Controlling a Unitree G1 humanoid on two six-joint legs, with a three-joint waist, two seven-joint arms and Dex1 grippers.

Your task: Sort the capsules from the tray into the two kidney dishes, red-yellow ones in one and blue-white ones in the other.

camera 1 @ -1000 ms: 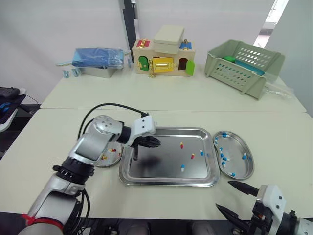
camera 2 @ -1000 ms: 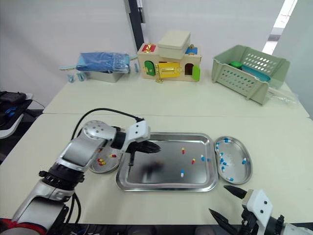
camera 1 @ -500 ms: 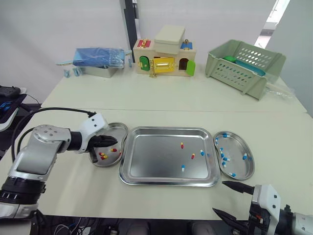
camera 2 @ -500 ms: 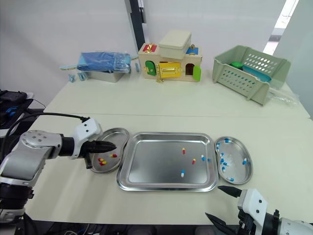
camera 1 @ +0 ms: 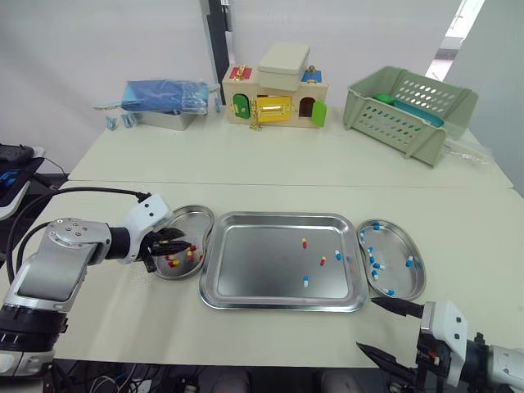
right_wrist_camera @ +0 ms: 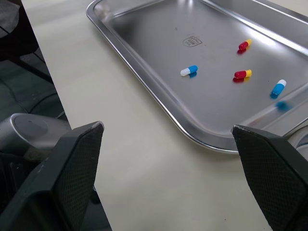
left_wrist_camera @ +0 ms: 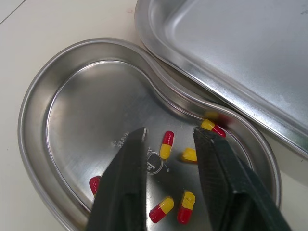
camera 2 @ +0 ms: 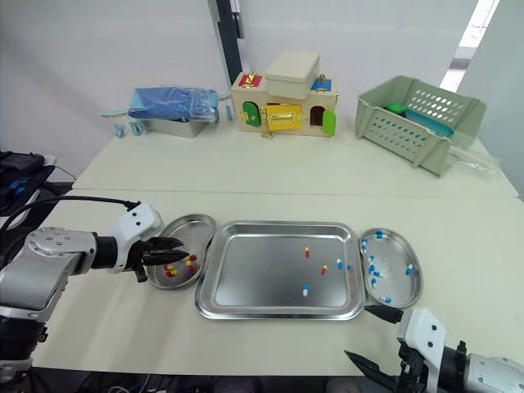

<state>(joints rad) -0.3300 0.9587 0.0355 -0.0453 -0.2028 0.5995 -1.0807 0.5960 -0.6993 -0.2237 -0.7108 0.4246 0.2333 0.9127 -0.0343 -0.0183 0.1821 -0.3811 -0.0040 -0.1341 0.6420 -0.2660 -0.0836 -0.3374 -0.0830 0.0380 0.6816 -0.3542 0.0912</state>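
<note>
Left wrist view shows the left gripper, fingers apart, low over the left dish, which holds red-yellow capsules. The right dish holds blue-white capsules. A few of both kinds lie in the tray between the dishes. The right gripper, fingers wide apart, hovers near the tray's front right corner.

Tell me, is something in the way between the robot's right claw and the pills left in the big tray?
Nothing visible blocks it. The right claw hangs open near the table's front edge; just bare table and the tray's low rim lie between it and the nearest blue-white pill.
</note>
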